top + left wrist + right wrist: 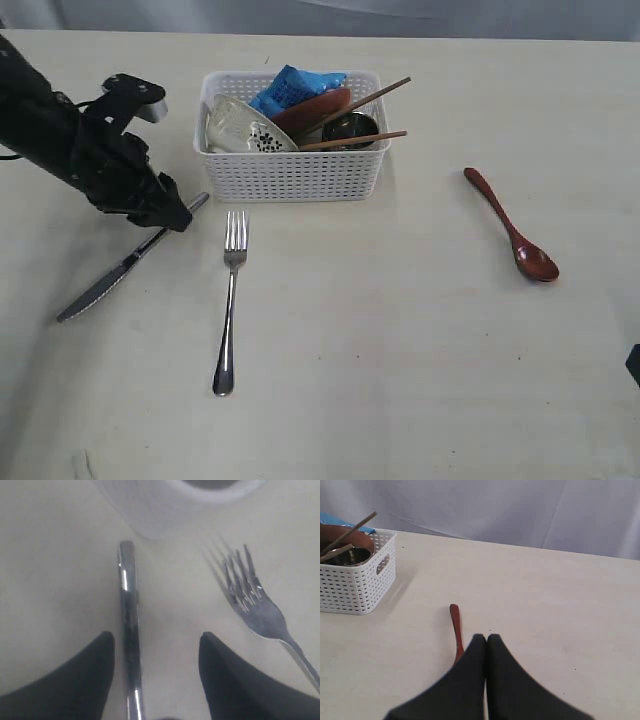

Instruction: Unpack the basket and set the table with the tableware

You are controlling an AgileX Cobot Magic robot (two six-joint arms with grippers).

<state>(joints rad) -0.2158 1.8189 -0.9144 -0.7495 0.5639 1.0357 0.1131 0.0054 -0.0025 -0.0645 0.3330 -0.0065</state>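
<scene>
Pale beige tabletop [400,380] carries the white lattice basket [290,175] towards its far side, holding an off-white bowl [235,128], reddish plate [315,108], steel cup [352,128], chopsticks [355,140] and a blue bag [290,88]. The knife [110,280] lies front-left of the basket, the fork [230,300] near it; the red spoon [510,228] lies well apart, right. The left fingers [75,680] stand wide apart either side of the knife handle, gripping nothing. The right fingers [470,680] are pressed together, empty.
</scene>
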